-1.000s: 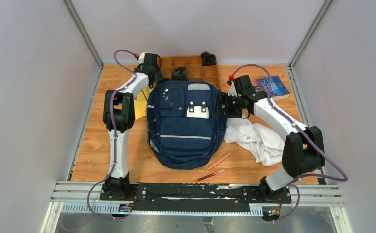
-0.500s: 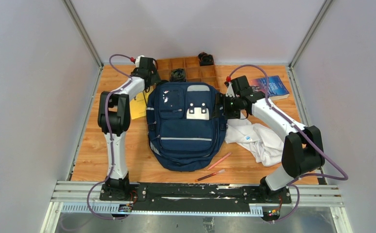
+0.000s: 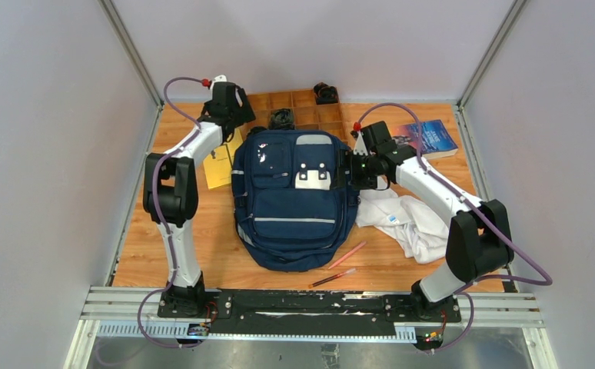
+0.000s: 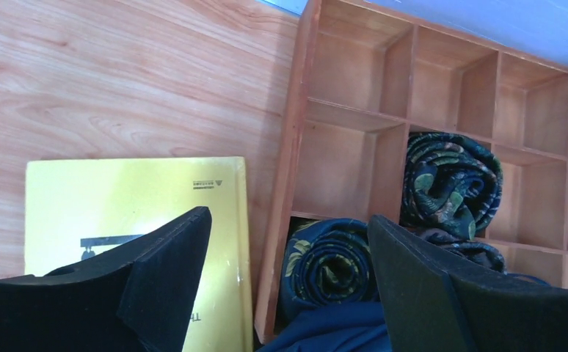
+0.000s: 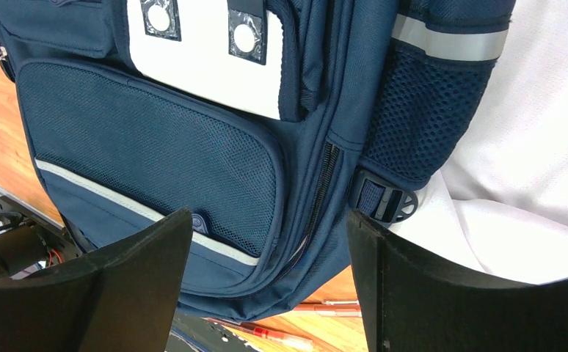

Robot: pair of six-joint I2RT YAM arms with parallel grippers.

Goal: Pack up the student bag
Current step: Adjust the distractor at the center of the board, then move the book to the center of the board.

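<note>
The bag [image 3: 294, 200] is lying flat in the middle of the table [image 3: 202, 254], front side up, with its top pointing to the far edge. The left gripper [image 4: 288, 246] is hanging near the far left corner, just past the bag's top left corner. Its fingers [image 4: 167, 271] are standing wide apart and are holding nothing. Under them a yellow book [image 4: 119, 198] is lying just beside a wooden tray [image 4: 296, 147], and rolled cloths [image 4: 450, 176] are sitting in the tray's boxes. The right gripper [image 5: 270, 235] is hanging over the bag's right side, by the zip and a black buckle [image 5: 387, 202]. Its fingers are wide apart too, gripping nothing. A white cloth [image 3: 410, 219] is lying against the bag's right side. A blue book [image 3: 429, 137] is lying by the far right corner. Two pens [image 3: 348, 254] are lying near the bag's bottom, toward the near edge.
</note>
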